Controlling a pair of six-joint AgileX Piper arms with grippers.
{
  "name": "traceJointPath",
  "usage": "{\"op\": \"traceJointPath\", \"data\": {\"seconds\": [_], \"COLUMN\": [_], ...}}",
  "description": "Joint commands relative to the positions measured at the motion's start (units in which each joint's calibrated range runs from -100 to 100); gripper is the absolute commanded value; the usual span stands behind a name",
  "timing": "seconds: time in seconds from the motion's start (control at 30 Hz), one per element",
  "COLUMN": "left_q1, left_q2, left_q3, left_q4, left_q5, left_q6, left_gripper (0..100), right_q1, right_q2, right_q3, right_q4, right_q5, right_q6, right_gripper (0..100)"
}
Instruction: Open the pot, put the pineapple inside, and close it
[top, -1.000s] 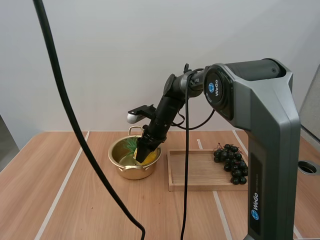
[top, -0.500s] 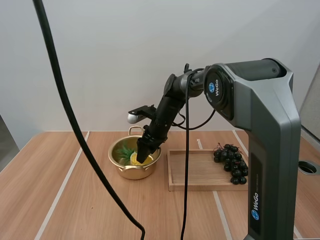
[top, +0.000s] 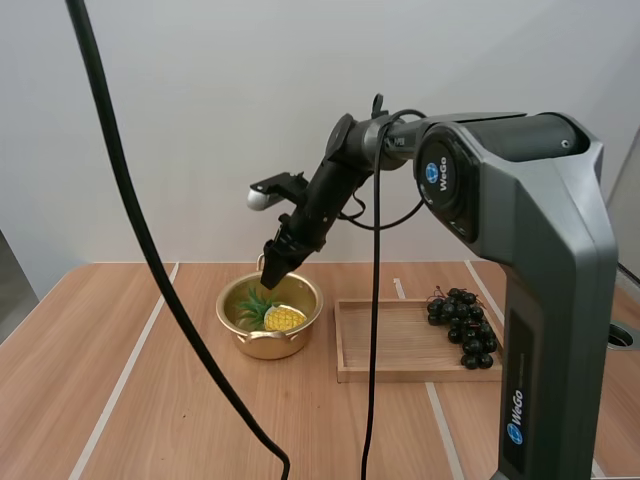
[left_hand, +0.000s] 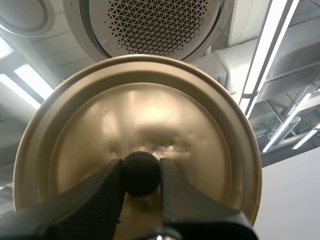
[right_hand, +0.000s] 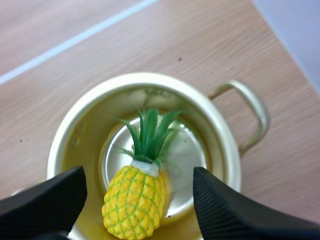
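A yellow toy pineapple (top: 278, 318) lies in a golden metal pot (top: 262, 346). Right of it, a flat wooden tray (top: 395, 352) bears dark grapes (top: 462, 325) at its right end.

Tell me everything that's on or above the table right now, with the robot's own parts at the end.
table: one, light wood, under everything
pot: one, gold, open, on table beside tray
pineapple: one, yellow with green leaves, lying inside pot
lid: one, gold, held by its black knob
tray: one, wooden, on table
grapes: one bunch, dark, tray's right end
left gripper: black, shut on lid's knob
right gripper: black, open, above pot
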Motion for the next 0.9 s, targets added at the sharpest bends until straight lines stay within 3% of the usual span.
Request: {"op": "traceJointPath", "data": {"seconds": [0.0,0.3,0.53,0.87], "left_q1": [-0.11,-0.11,-0.11,-0.11], "left_q2": [-0.53,-0.39,0.27,4.91], "left_q3": [-0.2,-0.2,1.0,13.88], "left_q4": [0.02,0.02,0.02,1.97], "left_q5": [-0.15,0.56,7.96,7.96], "left_q6": [-0.28,-0.63,-0.99,-0.99], "left_gripper": [0,0,0,0], "right_q1": [-0.3,-4.92,-11.21,-17.31], "right_q2": [-5.07,-18.84,-29.16,-45.37], "right_q3": [-3.04,-6.09,-6.09,-6.09], "right_q4": [0.19,-0.42,-0.01,-0.01], "right_q5": [0.95,0.95,-11.56,-27.99], "right_q6": [1.48,5.37,10.29,14.24], "right_gripper": [100,100,100,100]}}
